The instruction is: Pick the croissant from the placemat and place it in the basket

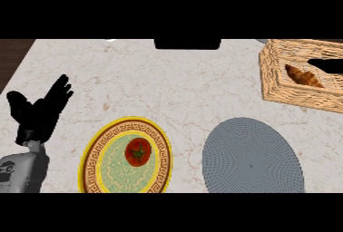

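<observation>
**Left hand idle, croissant sits in the basket: little left to break**

Left hand (41, 111) is up at the view's left edge, well left of the placemat (251, 156), fingers straight and spread, holding nothing. Resting, not reaching. Right hand barely shows, likely the dark shape over the basket's right side, so no read on its state.

Croissant (305, 76) is up and to the right of the placemat, inside the basket (281, 88), lying against the near-left inner wall. Placemat surface is bare. Judging by layout alone, the place step looks done.

Other stuff: plate (126, 156) just left of the placemat, tomato (138, 152) on it. Dark object (188, 43) at the counter's far edge, up and left of the placemat; can't tell what it is.

Risks from here, as I see them:
- Right arm mostly out of view. If it's above the basket, a careless pull-back could clip the rim and shift the basket or tip the croissant out.
- A dark shape (331, 65) lies across the basket's right side; could be part of that arm, can't confirm.
- Any left-hand sweep toward the placemat goes over the plate and could knock the tomato.
</observation>
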Motion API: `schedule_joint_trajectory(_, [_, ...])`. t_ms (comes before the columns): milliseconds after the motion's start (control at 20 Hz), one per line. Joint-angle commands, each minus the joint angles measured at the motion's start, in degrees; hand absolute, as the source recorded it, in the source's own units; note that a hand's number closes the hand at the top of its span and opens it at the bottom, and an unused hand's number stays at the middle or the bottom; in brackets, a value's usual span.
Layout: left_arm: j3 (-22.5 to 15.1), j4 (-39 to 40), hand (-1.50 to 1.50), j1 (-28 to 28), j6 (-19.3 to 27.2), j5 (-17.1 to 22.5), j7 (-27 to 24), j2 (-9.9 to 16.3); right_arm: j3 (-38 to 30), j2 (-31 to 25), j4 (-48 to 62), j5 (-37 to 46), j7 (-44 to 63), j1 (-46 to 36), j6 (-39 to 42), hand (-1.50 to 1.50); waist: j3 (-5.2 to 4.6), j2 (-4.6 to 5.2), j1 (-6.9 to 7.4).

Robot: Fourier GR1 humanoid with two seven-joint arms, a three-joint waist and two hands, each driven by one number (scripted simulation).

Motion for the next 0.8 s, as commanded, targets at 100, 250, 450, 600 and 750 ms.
schedule_joint_trajectory(100, [-1.89, 0.83, 0.00, 1.61, 2.41, -2.42, -3.68, -3.15, -2.63, -1.35, 4.68, -6.28, -4.85, -3.75, 0.34, -1.50, -0.04, -0.04, -0.13])
schedule_joint_trajectory(250, [-0.64, -2.58, 0.00, 1.71, 0.75, -0.35, 0.93, -0.96, -7.79, -2.67, 7.23, -9.27, -2.01, -5.06, -2.84, -1.50, 0.01, -0.07, 0.09])
schedule_joint_trajectory(450, [0.64, -0.96, 0.00, 0.47, 0.74, 0.20, 1.69, -0.04, -15.62, -7.23, 8.21, -17.08, 0.26, -7.00, -0.38, -1.50, 0.02, -0.04, -0.51])
schedule_joint_trajectory(600, [-0.83, -3.34, 0.00, 0.47, 1.91, -0.84, 2.26, -1.25, -20.05, -12.07, 10.45, -21.67, 0.05, -4.33, 3.65, -1.50, 0.03, -0.19, -0.62])
schedule_joint_trajectory(750, [0.39, -2.27, 0.00, 0.31, -0.48, 0.88, 2.90, 0.50, -22.40, -15.95, 14.14, -25.15, -4.19, 1.90, 10.31, -1.50, 0.02, -0.11, -0.68])
